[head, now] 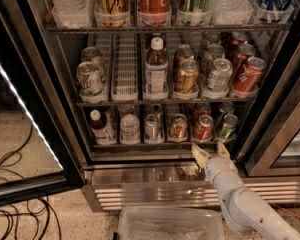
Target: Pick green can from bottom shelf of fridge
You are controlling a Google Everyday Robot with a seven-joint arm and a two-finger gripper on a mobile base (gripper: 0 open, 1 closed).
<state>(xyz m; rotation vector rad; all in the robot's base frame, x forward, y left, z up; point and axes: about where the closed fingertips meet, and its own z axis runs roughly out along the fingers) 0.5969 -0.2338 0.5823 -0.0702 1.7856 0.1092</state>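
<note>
The gripper point(210, 150) is low in front of the open fridge point(140, 177), just outside the front edge of the bottom shelf point(135, 145). Its two pale fingers point(199, 154) are spread apart and point up toward the shelf, and nothing is between them. The white arm point(242, 204) goes down and to the right behind it.

The green can point(227, 126) stands upright in the rightmost lane of the bottom shelf, just above the gripper and a little to its right. It is near the fingertips but apart from them. Directly above the gripper, slightly to its left, stands a red can point(203, 127), just beside the green can. Farther to the left of the gripper on the same shelf are a gold can point(179, 127), a silver can point(152, 128) and a bottle with a white cap point(102, 128). Below the gripper and to its left, a clear plastic bin point(170, 224) is on the floor.
</note>
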